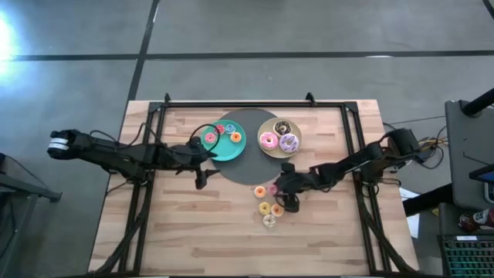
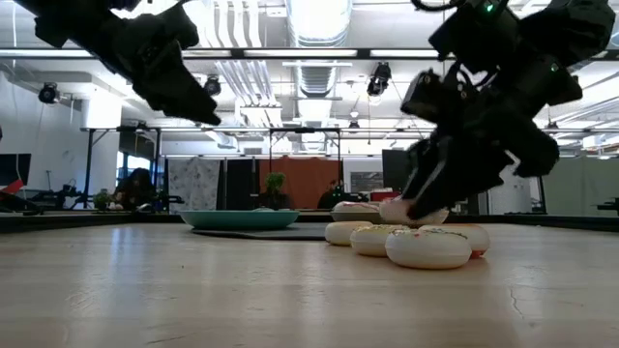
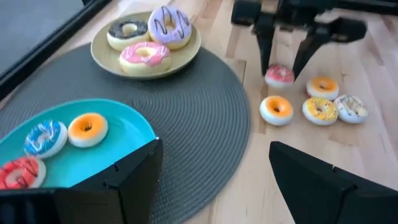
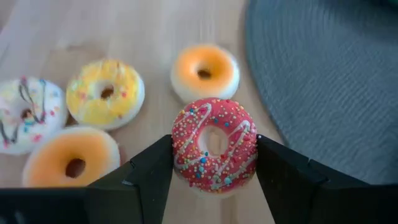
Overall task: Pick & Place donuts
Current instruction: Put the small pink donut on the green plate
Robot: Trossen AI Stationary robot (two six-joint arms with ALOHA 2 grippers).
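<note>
Right gripper clamps the pink sprinkled donut mid-frame, crowded by loose donuts; the grey mat edge sits right. Left gripper gapes empty over the teal plate; bare wooden table lower right.

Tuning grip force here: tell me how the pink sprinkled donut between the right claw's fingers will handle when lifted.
The pink sprinkled donut looks small and puffy, so probably light. The right claw brackets its rounded sides, which may squash or slip. It is held just above the table, so rolling seems unlikely unless tipped on edge.
</note>
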